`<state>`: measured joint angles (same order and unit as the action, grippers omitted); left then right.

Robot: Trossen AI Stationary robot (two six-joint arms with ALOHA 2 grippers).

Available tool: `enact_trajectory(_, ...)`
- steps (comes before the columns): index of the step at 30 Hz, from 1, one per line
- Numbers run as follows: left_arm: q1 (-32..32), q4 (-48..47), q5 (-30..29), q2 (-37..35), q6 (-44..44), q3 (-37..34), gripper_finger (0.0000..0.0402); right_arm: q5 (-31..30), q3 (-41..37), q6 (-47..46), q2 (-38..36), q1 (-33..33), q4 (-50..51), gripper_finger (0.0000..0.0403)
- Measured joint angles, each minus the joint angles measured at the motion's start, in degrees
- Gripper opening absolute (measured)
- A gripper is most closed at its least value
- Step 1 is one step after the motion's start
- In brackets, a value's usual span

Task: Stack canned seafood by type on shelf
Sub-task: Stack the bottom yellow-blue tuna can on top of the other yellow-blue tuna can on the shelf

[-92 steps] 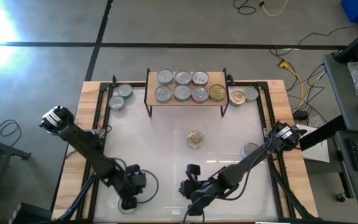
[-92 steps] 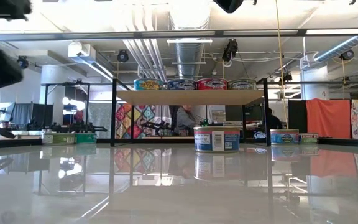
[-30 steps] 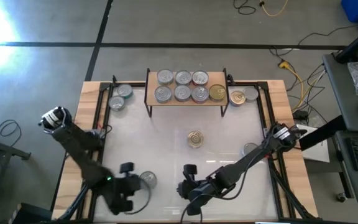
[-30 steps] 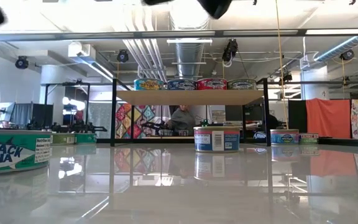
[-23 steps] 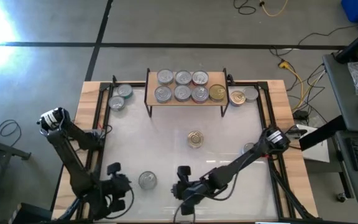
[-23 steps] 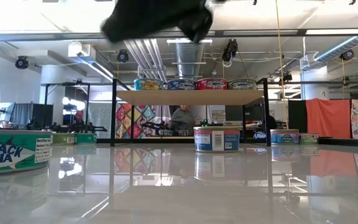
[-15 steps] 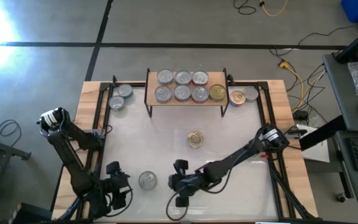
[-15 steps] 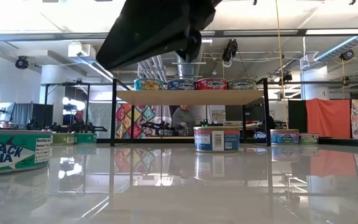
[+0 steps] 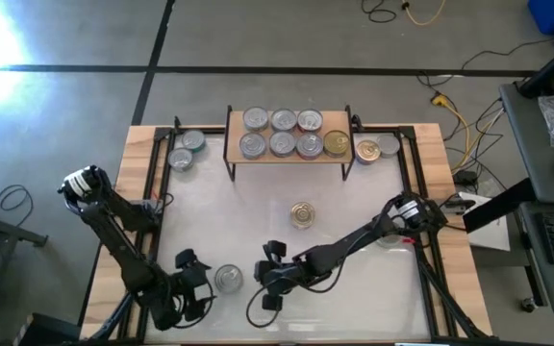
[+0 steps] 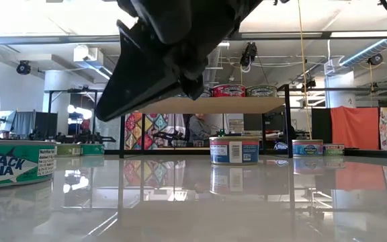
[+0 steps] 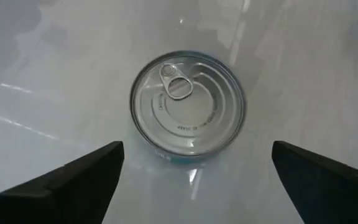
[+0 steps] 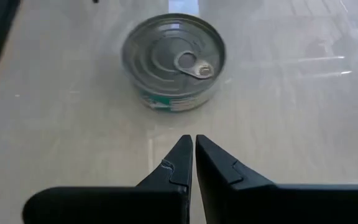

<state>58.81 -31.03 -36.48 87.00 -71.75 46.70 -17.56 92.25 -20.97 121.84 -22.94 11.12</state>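
Observation:
A silver-topped tin [image 9: 227, 279] with a pull ring stands alone on its base on the white tabletop, near the front; it also shows in the low view [image 10: 12, 165]. My left gripper [image 9: 192, 280] is open just to the tin's left; its wide-spread fingers stand short of the tin [image 11: 188, 102] without touching it. My right gripper [image 9: 263, 279] is shut and empty just to the right of the tin [image 12: 173, 62], pointing at it. The wooden shelf [image 9: 287, 159] at the far side carries several tins. A gold-topped tin [image 9: 302, 213] stands mid-table.
Two tins [image 9: 186, 150] stand left of the shelf and two [image 9: 375, 149] right of it. Another tin [image 9: 385, 231] sits by the right arm near the right edge. Black rails run along the table's sides. My right arm hangs low over the table [image 10: 173, 54].
My left gripper has drawn back from the silver-topped tin toward the table's left edge, then eased a little toward it again, and has opened. My right gripper has gone toward the table's left edge and down, up to the tin. The tin has moved right and toward the shelf.

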Motion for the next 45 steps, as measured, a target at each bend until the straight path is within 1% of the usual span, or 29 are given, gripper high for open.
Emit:
enact_trajectory(4, 0.02, 2.74, -0.04, 1.24, 0.07, -2.53, 0.0394, -0.02, 0.00, 0.61, 0.09, 1.00, -0.27, 0.0013)
enact_trajectory(7, 0.00, 4.63, -0.27, 3.68, 0.11, -3.25, 0.0394, -0.02, 0.00, 1.47, 0.17, 1.54, -1.25, 0.0013)
enact_trajectory(9, 0.00, 5.80, -1.49, 5.82, 0.54, -3.26, 0.0394, -0.09, 0.00, 2.29, 0.17, 1.77, -1.75, 0.0013)
enact_trajectory(16, -0.55, 7.11, -1.96, 12.64, -0.58, -0.54, 0.0394, -0.94, -0.15, 2.82, 2.17, 2.50, -6.65, 0.0013)
enact_trajectory(21, -0.63, 6.79, -2.80, 15.05, -2.50, 1.46, 0.0394, -1.14, -0.17, 3.19, 2.21, 2.76, -6.48, 0.0013)
enact_trajectory(25, -0.72, 6.66, -2.46, 15.24, -5.14, 2.18, 0.0394, -2.23, -0.17, 5.91, 2.21, 3.08, -7.19, 0.0013)
enact_trajectory(29, -0.17, 7.03, -2.63, 15.19, -10.47, 3.01, 0.0394, -7.64, -0.37, 7.10, 2.72, 3.80, -8.12, 0.0013)
enact_trajectory(30, 0.07, 7.28, -3.00, 15.19, -11.20, 3.17, 0.0394, -7.89, -0.41, 7.25, 3.14, 4.11, -8.86, 0.0013)
enact_trajectory(35, 0.20, 7.26, -6.28, 15.20, -11.74, 3.17, 0.0394, -4.64, -0.39, 7.70, 6.23, 5.11, -14.65, 0.0013)
enact_trajectory(40, -0.10, 8.27, -8.12, 16.55, -11.35, 3.12, 0.0394, -4.17, -0.47, 5.08, 7.28, 5.03, -14.94, 0.0013)
enact_trajectory(45, -1.35, 8.79, -10.65, 18.46, -11.30, 3.08, 0.0394, 1.22, -0.46, 3.79, 7.28, 4.62, -15.06, 0.0013)
